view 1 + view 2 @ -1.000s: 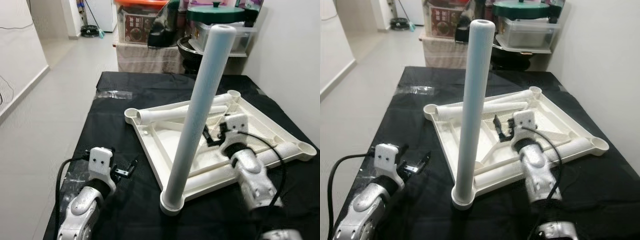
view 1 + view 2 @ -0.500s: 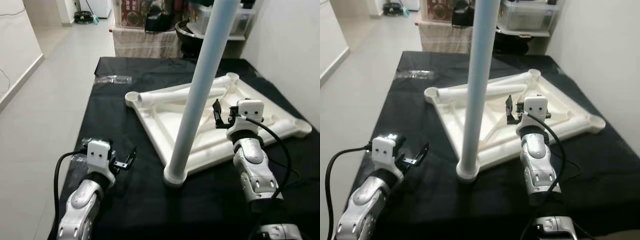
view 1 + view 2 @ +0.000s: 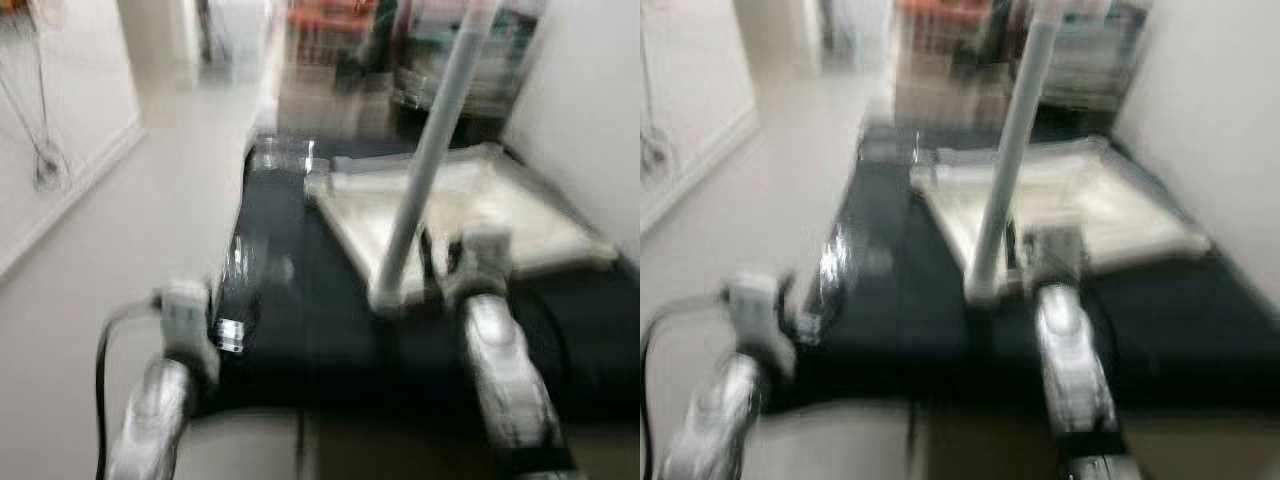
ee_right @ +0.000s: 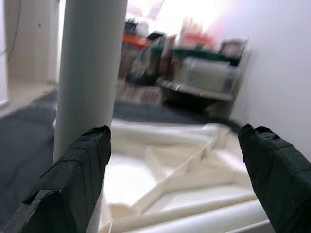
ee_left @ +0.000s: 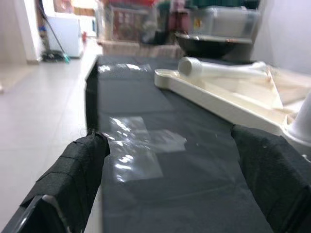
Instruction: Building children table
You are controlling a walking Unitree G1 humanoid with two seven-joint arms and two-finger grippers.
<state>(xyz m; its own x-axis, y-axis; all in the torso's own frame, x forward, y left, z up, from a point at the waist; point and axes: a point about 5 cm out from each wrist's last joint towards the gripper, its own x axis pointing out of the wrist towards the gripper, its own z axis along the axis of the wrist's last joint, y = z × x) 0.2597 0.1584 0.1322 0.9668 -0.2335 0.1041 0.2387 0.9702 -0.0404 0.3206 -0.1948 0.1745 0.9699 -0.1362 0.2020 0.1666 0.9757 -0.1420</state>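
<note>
The head views are badly blurred. At the left, the left gripper (image 5: pixel 170 194) hovers low over the near left edge of the black cloth-covered table (image 5: pixel 194 194), its black fingers (image 5: pixel 77 170) spread wide with nothing between them; a clear plastic sheet (image 5: pixel 133 150) lies on the cloth just ahead of it. Further right, the upturned white plastic children's tabletop (image 3: pixel 480 215) lies flat on the cloth, with a tall white tubular leg (image 3: pixel 425 165) standing upright in its near corner socket and another white tube leg (image 5: pixel 218 68) lying across the ribbed underside. The right gripper (image 4: pixel 180 179) sits just beside the standing leg, its fingers (image 4: pixel 80 165) wide apart and holding nothing. Storage clutter (image 4: pixel 194 63) stands beyond the table.
</note>
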